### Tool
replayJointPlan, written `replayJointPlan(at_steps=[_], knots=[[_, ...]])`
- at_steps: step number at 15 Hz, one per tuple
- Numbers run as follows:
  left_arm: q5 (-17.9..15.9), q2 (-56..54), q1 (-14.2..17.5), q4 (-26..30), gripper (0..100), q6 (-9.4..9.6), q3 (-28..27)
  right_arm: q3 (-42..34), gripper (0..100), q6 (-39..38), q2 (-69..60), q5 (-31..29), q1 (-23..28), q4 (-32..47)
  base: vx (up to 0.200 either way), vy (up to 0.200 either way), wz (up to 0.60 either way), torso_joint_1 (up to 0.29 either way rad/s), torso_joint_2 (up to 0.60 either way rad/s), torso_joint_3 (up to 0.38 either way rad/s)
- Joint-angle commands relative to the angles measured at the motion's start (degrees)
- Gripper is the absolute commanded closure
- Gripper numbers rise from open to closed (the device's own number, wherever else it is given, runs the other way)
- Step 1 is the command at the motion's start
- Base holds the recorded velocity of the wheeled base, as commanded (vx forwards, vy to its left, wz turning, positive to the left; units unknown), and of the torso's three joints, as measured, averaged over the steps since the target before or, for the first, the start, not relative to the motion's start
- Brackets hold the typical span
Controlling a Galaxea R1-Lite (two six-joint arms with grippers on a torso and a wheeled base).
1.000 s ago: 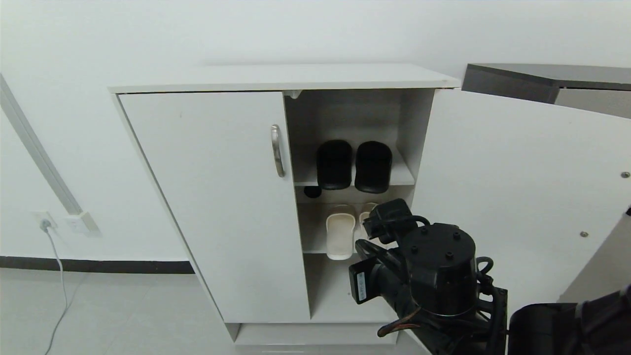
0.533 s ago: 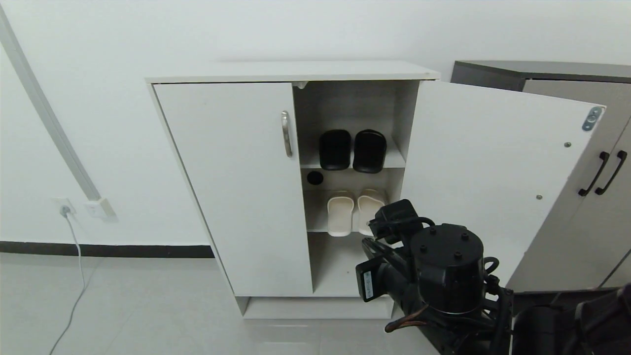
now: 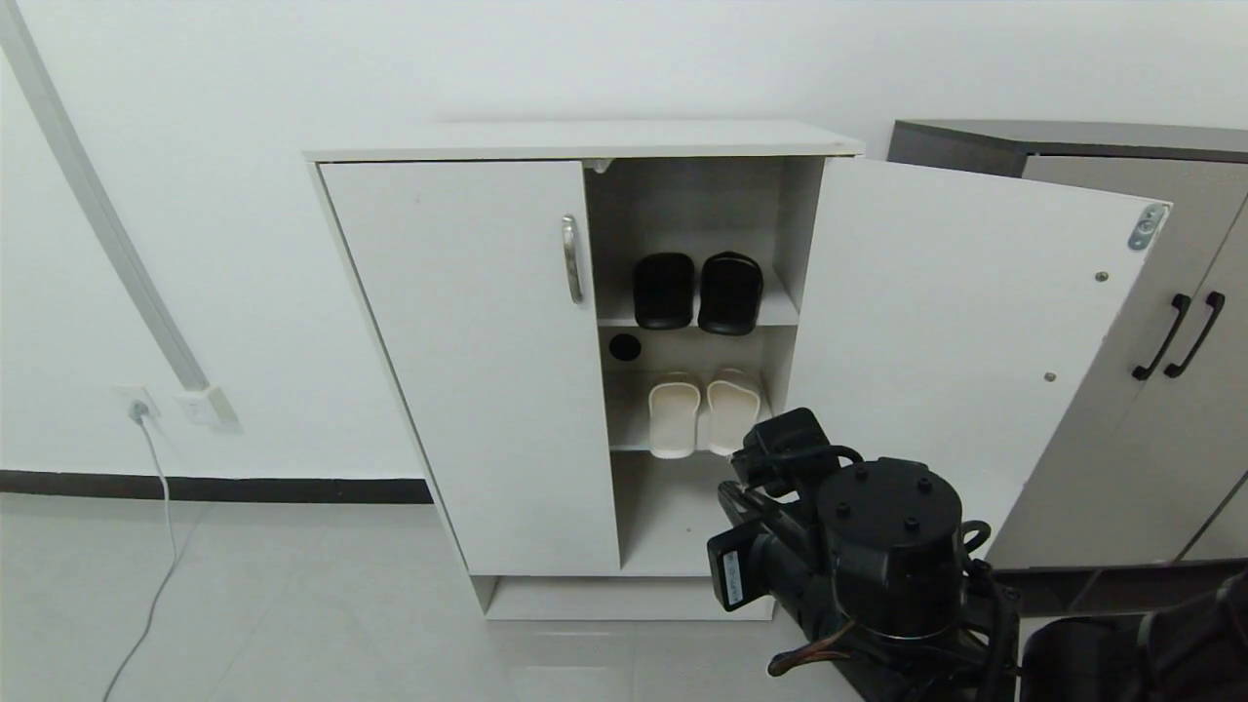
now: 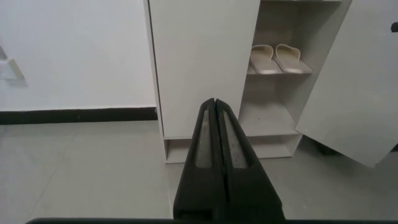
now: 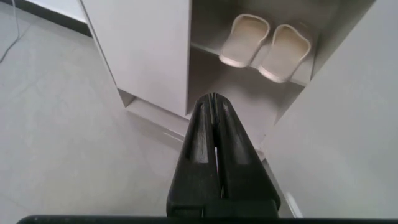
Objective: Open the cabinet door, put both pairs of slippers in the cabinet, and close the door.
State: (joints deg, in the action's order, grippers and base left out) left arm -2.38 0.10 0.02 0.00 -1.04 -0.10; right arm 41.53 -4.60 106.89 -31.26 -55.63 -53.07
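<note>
Ahead of the left gripper (image 4: 214, 102), whose fingers are pressed together around nothing, stands the cabinet (image 3: 585, 139) with its left door (image 3: 468, 341) closed. Beyond the right gripper (image 5: 213, 98), likewise clenched and empty, the white slippers (image 5: 264, 43) sit side by side on the middle shelf. The black slippers (image 3: 697, 291) are on the shelf above them, and the right door (image 3: 955, 322) stands wide open off to that gripper's right.

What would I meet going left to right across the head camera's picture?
Wall socket → closed cabinet door → metal handle → black slippers → open cabinet door → black handles of the grey cabinet.
</note>
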Motion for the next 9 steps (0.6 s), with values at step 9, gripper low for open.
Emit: replayJointPlan(at_steps=[9], knots=[[-0.08, -0.01, 0.06, 0.0, 100, -0.02, 0.01, -0.66, 100, 0.2, 0.52, -0.12, -0.01, -0.02, 0.0, 0.0, 0.0, 0.0, -0.01, -0.015]])
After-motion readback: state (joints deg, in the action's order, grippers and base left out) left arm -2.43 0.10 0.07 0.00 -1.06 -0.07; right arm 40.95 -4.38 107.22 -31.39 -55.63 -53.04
